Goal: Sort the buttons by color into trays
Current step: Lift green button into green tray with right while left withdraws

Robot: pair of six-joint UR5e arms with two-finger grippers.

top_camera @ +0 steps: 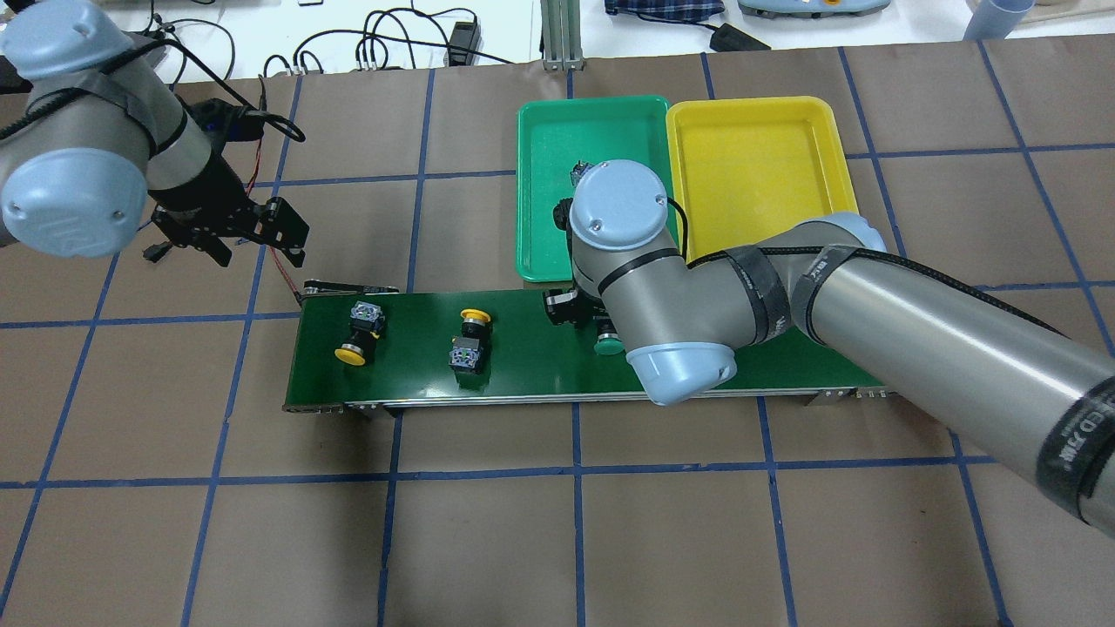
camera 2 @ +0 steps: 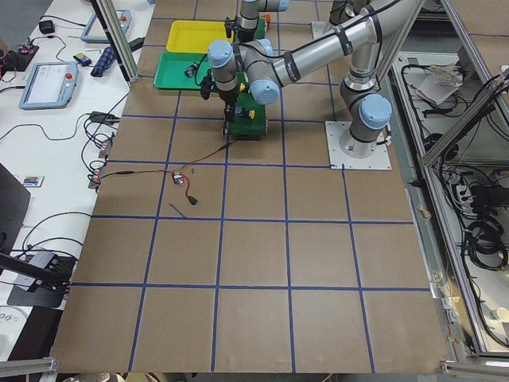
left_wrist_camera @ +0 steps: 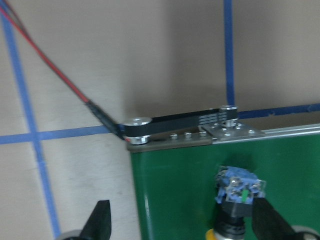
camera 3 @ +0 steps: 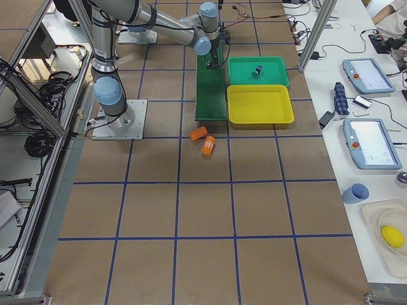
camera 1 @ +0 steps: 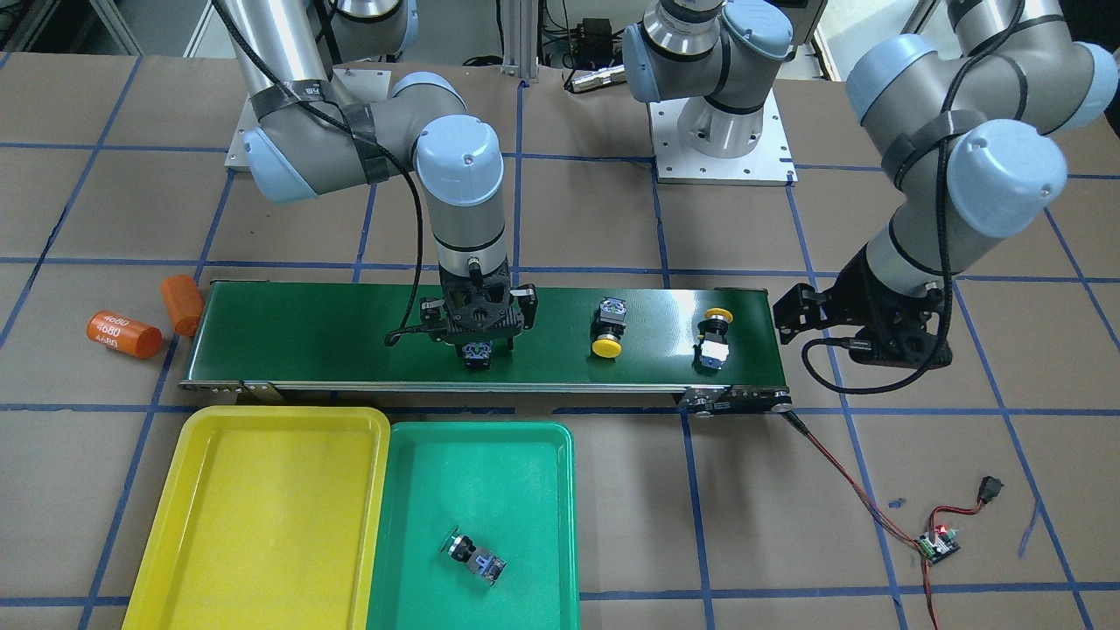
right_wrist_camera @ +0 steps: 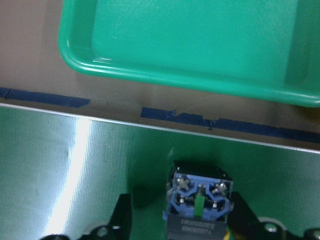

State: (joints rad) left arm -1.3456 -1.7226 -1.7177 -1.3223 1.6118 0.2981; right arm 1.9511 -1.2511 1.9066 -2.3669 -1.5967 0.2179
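My right gripper hangs over the conveyor, open, its fingers on either side of a green-capped button lying on the belt. Its green cap shows in the overhead view. Two yellow-capped buttons lie further along the belt. Another green-capped button lies in the green tray. The yellow tray beside it holds nothing. My left gripper is open and empty just off the belt's end, near the yellow-capped button.
The dark green conveyor belt runs across the table in front of the trays. Two orange cylinders lie off its far end. A red wire runs from the belt motor to a small controller board.
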